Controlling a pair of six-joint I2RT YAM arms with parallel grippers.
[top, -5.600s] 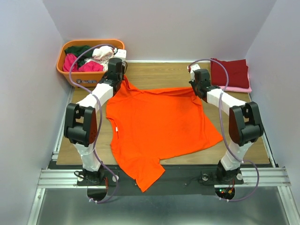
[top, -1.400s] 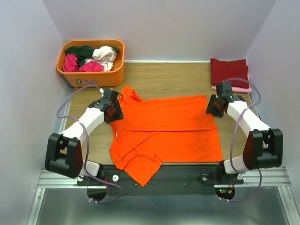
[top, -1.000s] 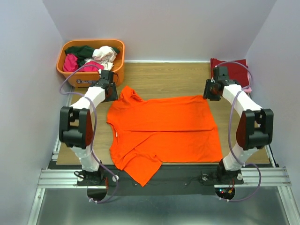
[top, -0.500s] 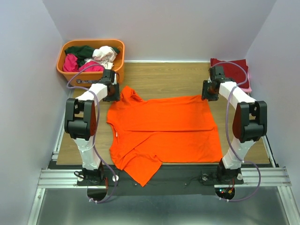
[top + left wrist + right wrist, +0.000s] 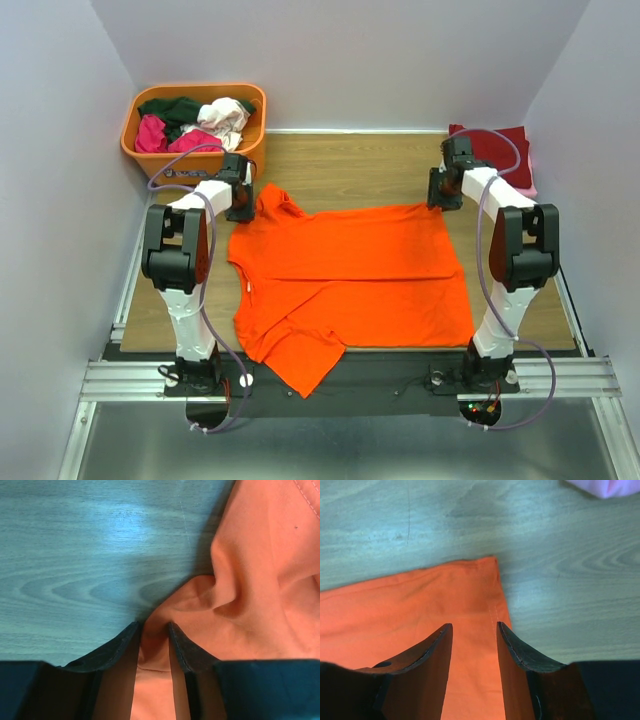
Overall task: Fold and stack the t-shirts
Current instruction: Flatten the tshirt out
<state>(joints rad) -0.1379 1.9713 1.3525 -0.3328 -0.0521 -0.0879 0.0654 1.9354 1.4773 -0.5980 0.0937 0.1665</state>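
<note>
A bright orange t-shirt (image 5: 350, 270) lies spread on the wooden table, with its near left part folded and hanging past the front edge. My left gripper (image 5: 242, 207) is at the shirt's far left corner. In the left wrist view (image 5: 154, 627) its jaws stand close together with a bunched ridge of orange cloth (image 5: 240, 580) between them. My right gripper (image 5: 439, 196) is over the far right corner. In the right wrist view (image 5: 473, 627) its jaws stand apart, with flat orange cloth (image 5: 420, 605) and its hem between them.
An orange plastic tub (image 5: 200, 165) at the far left holds loose magenta, dark green and whitish-pink shirts. A folded dark red shirt (image 5: 495, 150) lies on a pink one (image 5: 522, 190) at the far right; the pink edge shows in the right wrist view (image 5: 607, 486).
Both grippers have come down onto the shirt's far corners. The left one moved near, the right one slightly near. The shirt lies as before.
</note>
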